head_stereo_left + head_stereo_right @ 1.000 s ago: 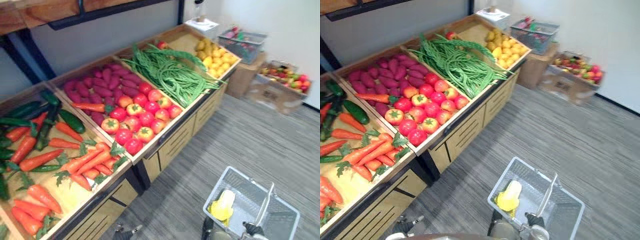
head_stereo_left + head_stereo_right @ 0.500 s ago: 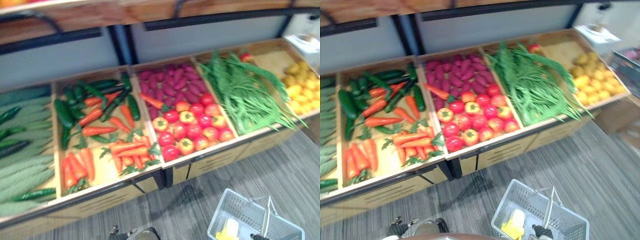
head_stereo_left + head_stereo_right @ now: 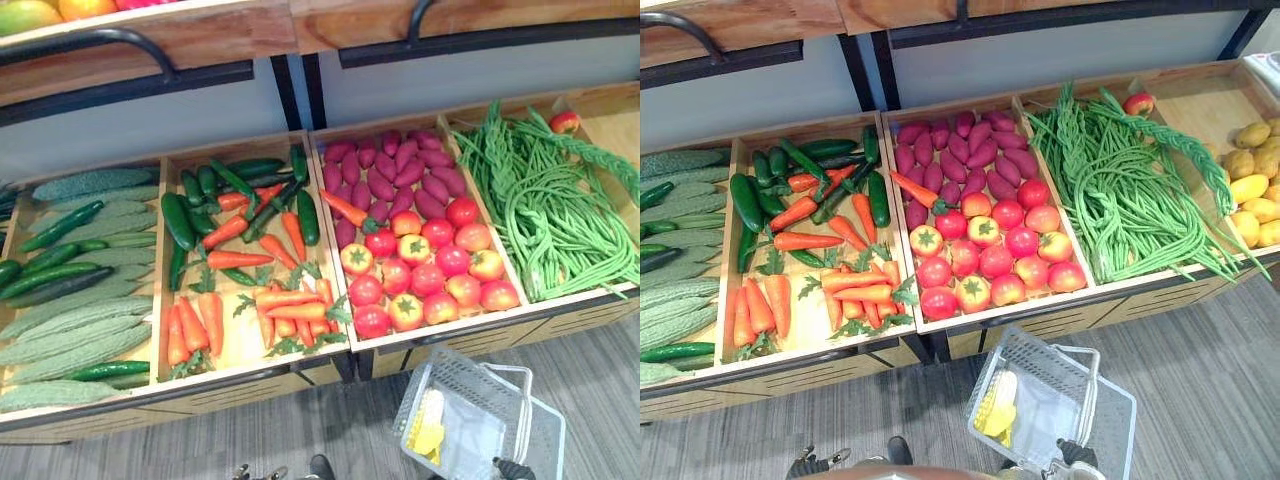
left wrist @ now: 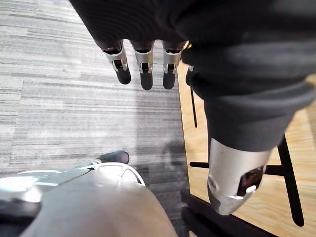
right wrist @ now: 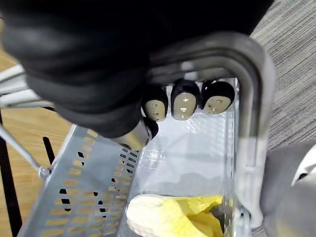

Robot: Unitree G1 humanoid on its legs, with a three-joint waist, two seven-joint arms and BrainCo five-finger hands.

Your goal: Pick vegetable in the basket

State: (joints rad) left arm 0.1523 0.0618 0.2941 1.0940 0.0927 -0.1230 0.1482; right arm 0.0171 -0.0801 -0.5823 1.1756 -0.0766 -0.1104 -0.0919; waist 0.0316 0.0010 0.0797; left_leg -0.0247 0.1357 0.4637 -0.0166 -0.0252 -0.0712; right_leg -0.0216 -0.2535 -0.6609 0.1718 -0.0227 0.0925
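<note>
Yellow corn-like vegetable (image 5: 173,217): lies in grey perforated plastic basket (image 5: 89,197) hanging below right hand (image 5: 182,103), fingers curled round its grey handle (image 5: 252,98); left hand (image 4: 143,64) slack, empty; a swinging basket could tip it out.

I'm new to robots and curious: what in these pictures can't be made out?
Yellow item in the basket: too small to name in the eye views, cut off by the edge in the right wrist view.
Produce on the upper shelf: cut off by the left eye view's top edge.
</note>
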